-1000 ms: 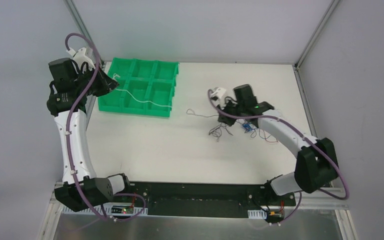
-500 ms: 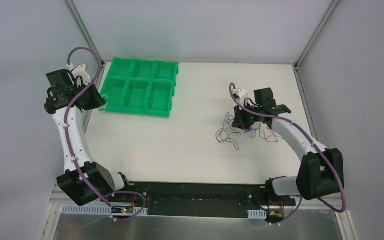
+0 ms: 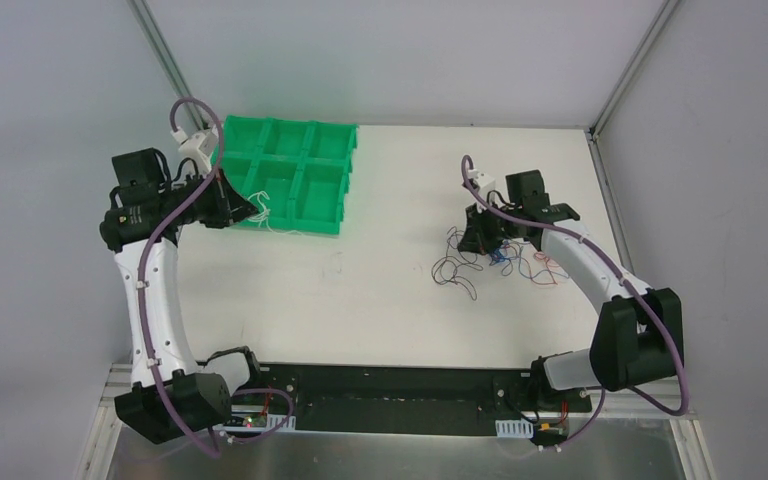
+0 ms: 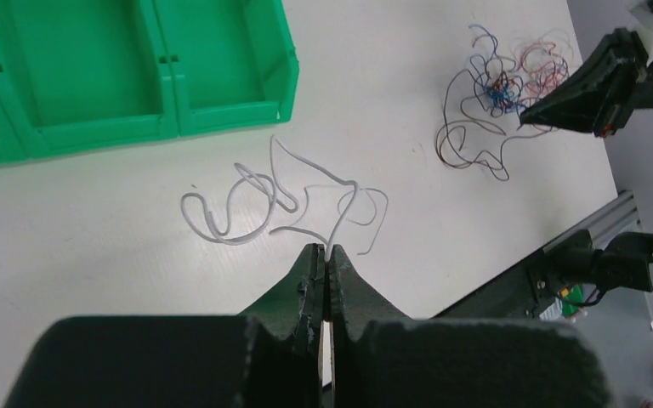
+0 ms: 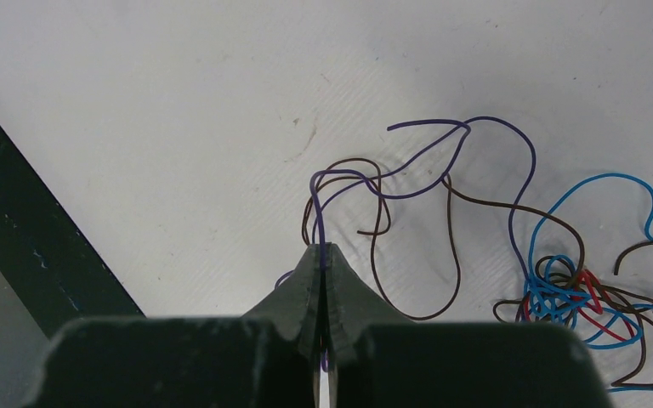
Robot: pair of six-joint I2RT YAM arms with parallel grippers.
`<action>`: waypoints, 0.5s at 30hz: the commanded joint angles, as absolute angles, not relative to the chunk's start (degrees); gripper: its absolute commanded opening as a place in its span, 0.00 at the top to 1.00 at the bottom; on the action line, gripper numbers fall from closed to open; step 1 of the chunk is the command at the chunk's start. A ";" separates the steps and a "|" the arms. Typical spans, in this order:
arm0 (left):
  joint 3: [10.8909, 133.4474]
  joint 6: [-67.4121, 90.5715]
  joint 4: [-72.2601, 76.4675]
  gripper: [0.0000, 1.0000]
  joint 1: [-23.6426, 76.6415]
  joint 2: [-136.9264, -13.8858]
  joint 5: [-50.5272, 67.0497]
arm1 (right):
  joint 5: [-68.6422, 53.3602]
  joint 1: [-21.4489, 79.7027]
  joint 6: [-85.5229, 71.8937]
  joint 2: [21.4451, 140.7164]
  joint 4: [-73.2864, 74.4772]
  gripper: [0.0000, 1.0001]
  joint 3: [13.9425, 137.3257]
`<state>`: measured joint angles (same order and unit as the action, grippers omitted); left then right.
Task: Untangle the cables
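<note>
Two robot arms work at opposite sides of a white counter (image 3: pixel 360 300). On the left, the left fingers (image 4: pixel 310 274) are pressed together on one end of a white wire (image 4: pixel 247 204), pulled clear of the rest. It trails away from the tips in loose loops and curls over bare counter just beside the front wall of a green compartment tray (image 4: pixel 221 115); none of it is inside a compartment. It hangs from the tips above the surface. Well apart to the right, the right fingers (image 5: pixel 310 274) are closed on a purple wire (image 5: pixel 442 161), which arcs up from the tips and bends back toward the remaining cables (image 3: pixel 505 262). That knot of blue, red, brown and purple strands lies on the counter just beside the right fingers, with a brown wire (image 5: pixel 451 246) looping out of it across the purple one.
</note>
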<state>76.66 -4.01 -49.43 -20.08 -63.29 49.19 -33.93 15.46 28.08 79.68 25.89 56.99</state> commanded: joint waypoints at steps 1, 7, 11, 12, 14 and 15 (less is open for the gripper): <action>71.93 -10.69 -50.80 1.00 -14.10 -63.92 45.75 | -36.29 15.21 26.46 80.57 25.78 1.00 59.91; 61.73 -18.24 -49.12 1.00 -6.52 -67.67 38.04 | -36.32 15.23 26.66 81.39 26.89 1.00 59.86; 55.34 -25.70 -48.79 0.98 -4.94 -69.31 33.98 | -35.90 15.21 27.19 81.48 28.06 1.00 59.85; 54.03 -27.47 -48.82 0.94 -4.74 -69.12 33.65 | -35.74 15.23 27.43 81.48 28.23 1.00 59.85; 51.70 -31.07 -49.00 0.84 -4.10 -68.27 32.50 | -35.67 15.21 27.61 81.55 28.55 1.00 59.94; 50.92 -32.86 -48.98 0.79 -3.50 -68.07 31.67 | -35.64 15.27 27.60 81.77 28.68 1.00 60.02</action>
